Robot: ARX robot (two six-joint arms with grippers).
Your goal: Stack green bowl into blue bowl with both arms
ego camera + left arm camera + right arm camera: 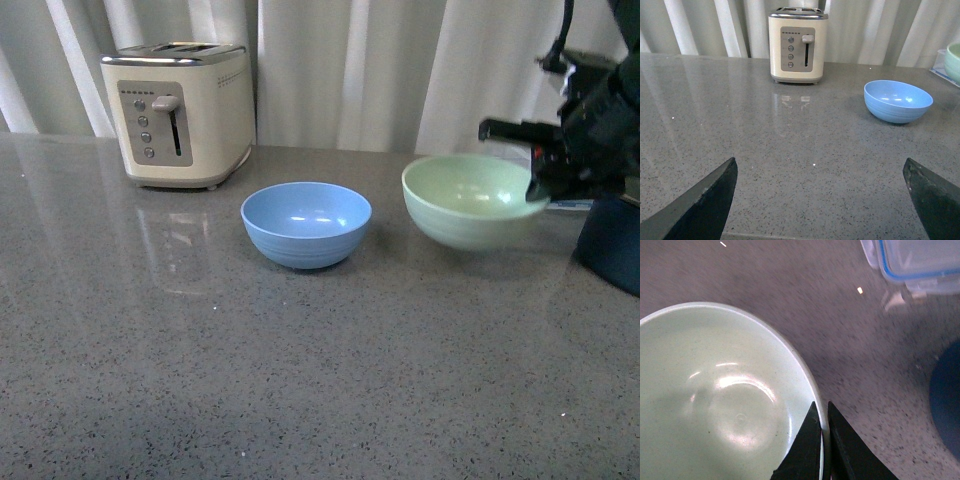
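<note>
While the right hand (821,410) pinches the rim of the green bowl (465,200), nothing is stacked in the blue bowl (306,222) yet; the left hand (819,161) hangs spread.

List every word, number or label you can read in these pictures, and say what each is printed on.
None can be read.
The toaster has a row of small marks on its panel, too blurred to read.
The blue bowl, green bowl and clear box show no writing.
</note>
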